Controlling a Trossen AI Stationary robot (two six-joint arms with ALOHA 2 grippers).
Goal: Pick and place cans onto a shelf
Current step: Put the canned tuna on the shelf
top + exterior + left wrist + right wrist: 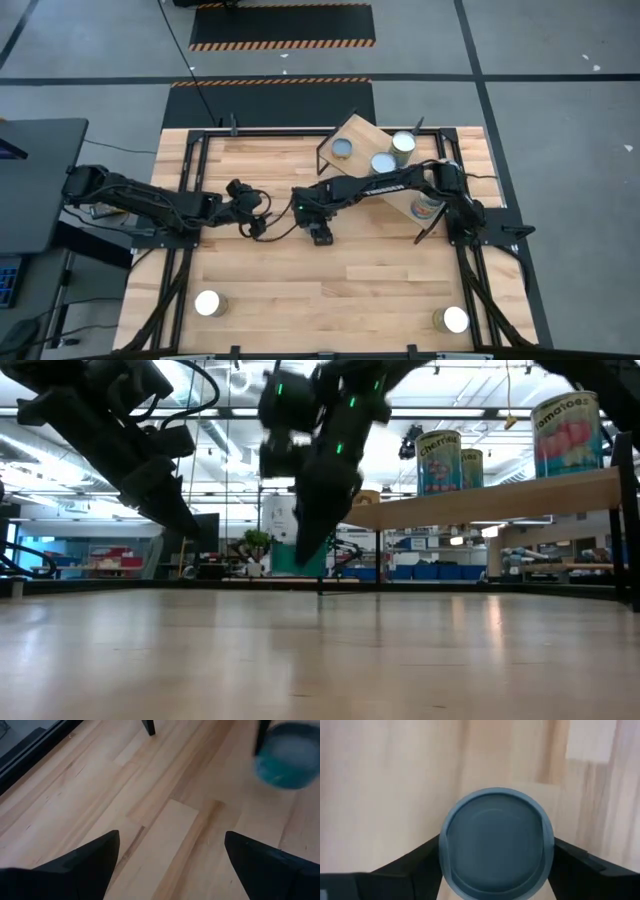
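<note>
Right jaws (496,857) grip a can (496,842) above the tabletop (300,290) in front of the shelf (352,128), already moving it. Left jaws (170,855) gape empty nearby. Carry step; next: set the can down.

**A robotics lab in a large industrial hall**

The plank table (330,290) stands on a grey concrete floor (560,60) marked with dark lines and black-and-orange hazard-striped mats (280,26). The low view looks past the table into a wide, bright hall with exposed ceiling beams (230,420), blue storage bins (430,571) and other workstations far behind. A desk (35,180) stands to the left.
</note>
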